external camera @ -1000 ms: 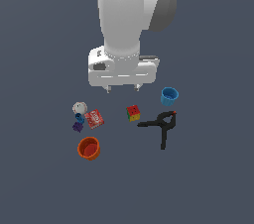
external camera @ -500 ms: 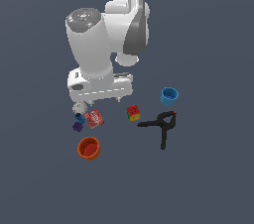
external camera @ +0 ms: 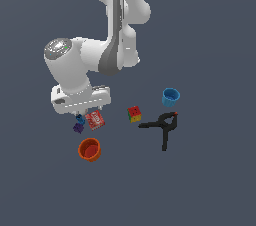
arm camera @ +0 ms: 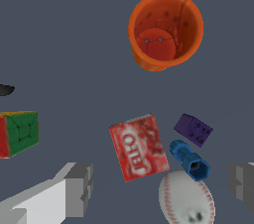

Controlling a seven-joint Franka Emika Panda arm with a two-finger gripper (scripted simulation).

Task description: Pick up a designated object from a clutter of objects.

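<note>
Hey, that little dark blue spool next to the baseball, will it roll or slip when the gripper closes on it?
The spool lies on its side, so it probably rolls if nudged. It looks tiny and rigid, likely light. Baseball and packet crowd it, so fingers may bump them.

The whole scene is viewed from high and far; the wrist view looks down closely. The orange cup (external camera: 89,149) (arm camera: 165,28) is shared.

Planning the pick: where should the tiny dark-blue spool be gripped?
Grip the tiny dark-blue spool across its narrow waist, descending from above. It lies on its side between the white baseball and purple studded brick, so the tool should close across its axis.
</note>
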